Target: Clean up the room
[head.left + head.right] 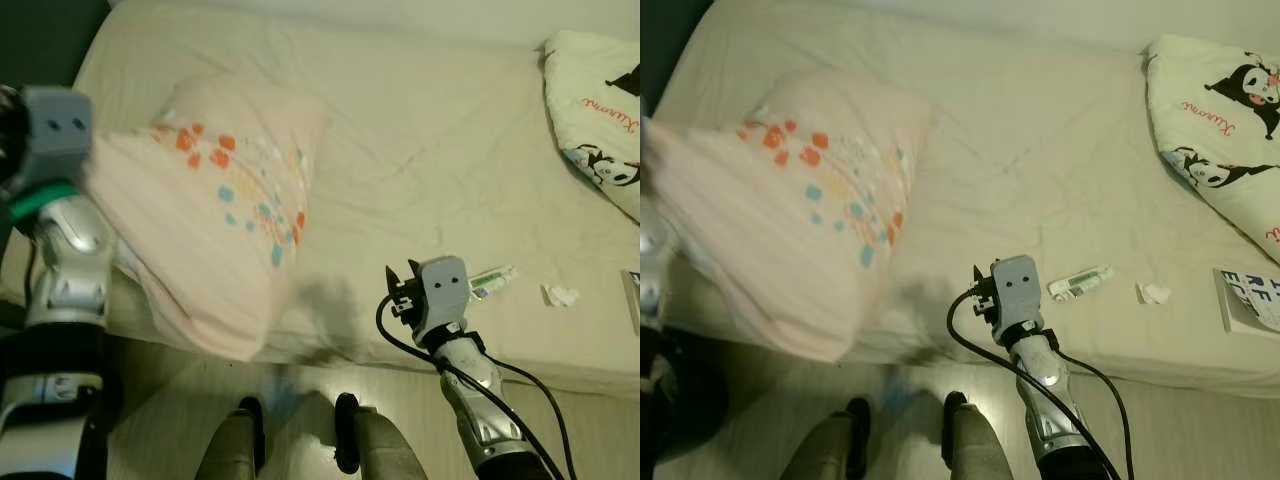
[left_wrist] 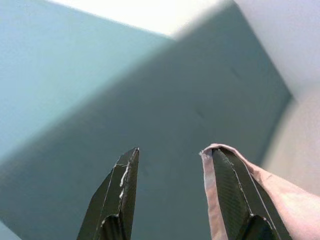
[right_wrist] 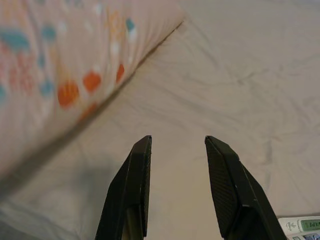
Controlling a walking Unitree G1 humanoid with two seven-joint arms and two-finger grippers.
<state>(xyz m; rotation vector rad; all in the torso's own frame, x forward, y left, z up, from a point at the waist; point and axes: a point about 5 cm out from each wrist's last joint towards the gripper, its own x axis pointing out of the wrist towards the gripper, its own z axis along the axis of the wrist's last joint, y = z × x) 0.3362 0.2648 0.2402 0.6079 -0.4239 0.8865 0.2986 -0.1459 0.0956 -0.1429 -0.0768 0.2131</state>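
On the bed (image 1: 420, 150), left: pillow (image 1: 215, 210), corner caught on spread left gripper (image 2: 172, 200); right gripper (image 3: 180, 190) parted, empty; best regrip firmly before lifting farther.

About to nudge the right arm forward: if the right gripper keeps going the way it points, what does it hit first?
Probably the bare bed sheet: the open right gripper aims at it, with the pillow off to one side. Depth is hard to judge.

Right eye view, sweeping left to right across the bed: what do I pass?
Pillow → right tool → small tube → crumpled tissue → book at the right edge.
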